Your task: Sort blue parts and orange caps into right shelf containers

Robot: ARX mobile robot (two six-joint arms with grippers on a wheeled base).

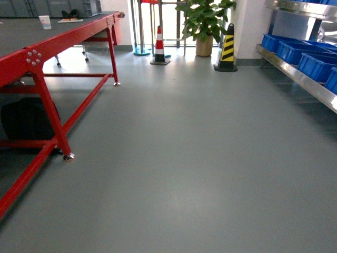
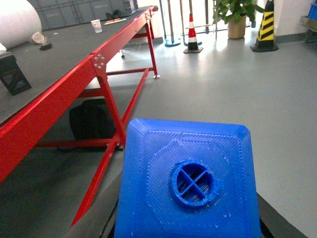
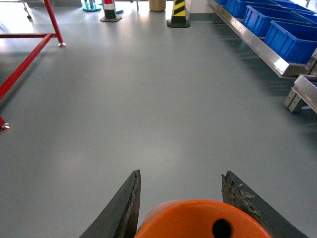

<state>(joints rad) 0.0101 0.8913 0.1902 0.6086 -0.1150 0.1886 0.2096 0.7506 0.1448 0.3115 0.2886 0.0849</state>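
Left claw (image 2: 188, 233) holds blue part (image 2: 188, 183), right claw (image 3: 181, 208) holds orange cap (image 3: 198, 220); keep grips firm, drive toward far-right crates (image 1: 310, 60).

Blue parts: one (image 2: 190, 181), close under the left wrist camera.
Orange caps: one (image 3: 198, 220), between the right gripper's two fingers (image 3: 126, 206).
Crates: at least four (image 1: 316, 66) in view on the shelf (image 1: 295, 74), the row cut off by the frame edge.
Cones: two by the plant (image 1: 202, 23), one red and white (image 1: 159, 46), one black and yellow (image 1: 227, 50).
Plants: one.
Red tables: one (image 1: 58, 39), left of the shelf.
Cups: one (image 2: 96, 26) on the table.
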